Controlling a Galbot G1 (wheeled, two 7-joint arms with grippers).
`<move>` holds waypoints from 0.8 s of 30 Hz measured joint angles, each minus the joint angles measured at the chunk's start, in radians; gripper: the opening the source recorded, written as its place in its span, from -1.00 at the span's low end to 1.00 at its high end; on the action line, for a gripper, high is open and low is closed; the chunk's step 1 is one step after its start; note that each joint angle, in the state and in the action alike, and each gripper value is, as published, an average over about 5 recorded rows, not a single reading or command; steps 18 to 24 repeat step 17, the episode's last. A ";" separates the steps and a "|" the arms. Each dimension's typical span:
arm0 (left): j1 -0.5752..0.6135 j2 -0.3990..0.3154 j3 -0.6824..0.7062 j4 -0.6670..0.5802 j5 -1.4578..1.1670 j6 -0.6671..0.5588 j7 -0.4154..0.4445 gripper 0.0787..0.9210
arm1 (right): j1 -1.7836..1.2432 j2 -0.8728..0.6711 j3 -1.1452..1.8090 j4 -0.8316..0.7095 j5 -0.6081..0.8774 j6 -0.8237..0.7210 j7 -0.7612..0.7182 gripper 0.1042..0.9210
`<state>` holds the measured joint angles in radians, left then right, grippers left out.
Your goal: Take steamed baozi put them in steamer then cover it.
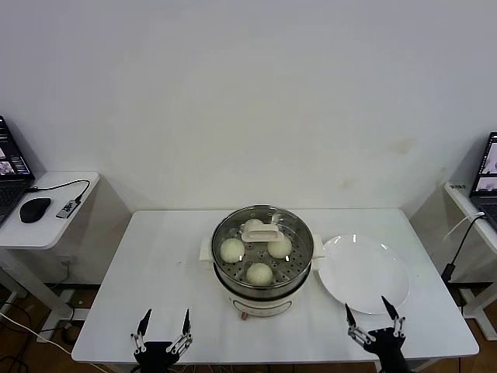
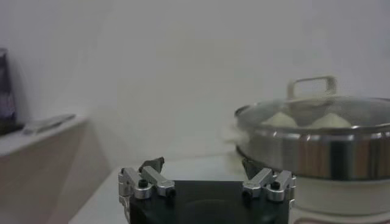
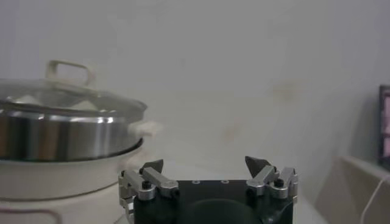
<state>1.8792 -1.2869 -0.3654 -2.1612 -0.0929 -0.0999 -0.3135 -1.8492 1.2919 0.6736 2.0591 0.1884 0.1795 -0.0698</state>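
The steamer [image 1: 264,284] stands mid-table, a shiny steel basket on a cream pot base, with its cover [image 1: 262,232] seated on top; the glass lid's cream handle is at centre. Through the glass I see several steamed baozi [image 1: 259,273] inside. In the left wrist view the steamer [image 2: 317,155] and cover [image 2: 312,88] rise beside my open left gripper [image 2: 203,165]. The right wrist view shows the steamer [image 3: 61,137] beside my open right gripper [image 3: 205,164]. Both grippers, left [image 1: 165,318] and right [image 1: 366,308], hang empty at the table's front edge.
A bare white plate [image 1: 363,273] lies right of the steamer, just beyond my right gripper. Side desks flank the table: the left one holds a mouse [image 1: 34,209] and a laptop, the right one another laptop [image 1: 488,172]. A cable hangs at the right.
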 measured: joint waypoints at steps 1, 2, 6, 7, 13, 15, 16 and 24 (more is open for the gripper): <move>0.006 -0.003 -0.002 -0.001 -0.010 -0.002 0.002 0.77 | -0.007 -0.003 -0.006 0.003 0.008 -0.004 0.001 0.76; 0.011 -0.006 -0.005 -0.002 -0.020 -0.003 0.005 0.77 | -0.014 -0.005 -0.012 0.006 0.015 -0.007 0.002 0.76; 0.027 -0.018 -0.013 -0.003 -0.047 -0.002 0.016 0.77 | -0.038 -0.016 -0.038 0.015 0.035 -0.016 0.009 0.76; 0.029 -0.020 -0.014 -0.002 -0.051 0.000 0.019 0.77 | -0.044 -0.019 -0.044 0.016 0.039 -0.018 0.010 0.76; 0.037 -0.035 -0.019 -0.002 -0.070 0.024 0.032 0.77 | -0.069 -0.031 -0.080 0.018 0.058 -0.014 0.020 0.76; 0.043 -0.041 -0.020 -0.005 -0.071 0.032 0.037 0.77 | -0.075 -0.032 -0.089 0.020 0.061 -0.010 0.024 0.76; 0.044 -0.042 -0.021 -0.005 -0.072 0.034 0.038 0.77 | -0.077 -0.032 -0.091 0.020 0.062 -0.008 0.025 0.76; 0.046 -0.043 -0.021 -0.006 -0.072 0.035 0.039 0.77 | -0.079 -0.032 -0.093 0.021 0.062 -0.007 0.027 0.76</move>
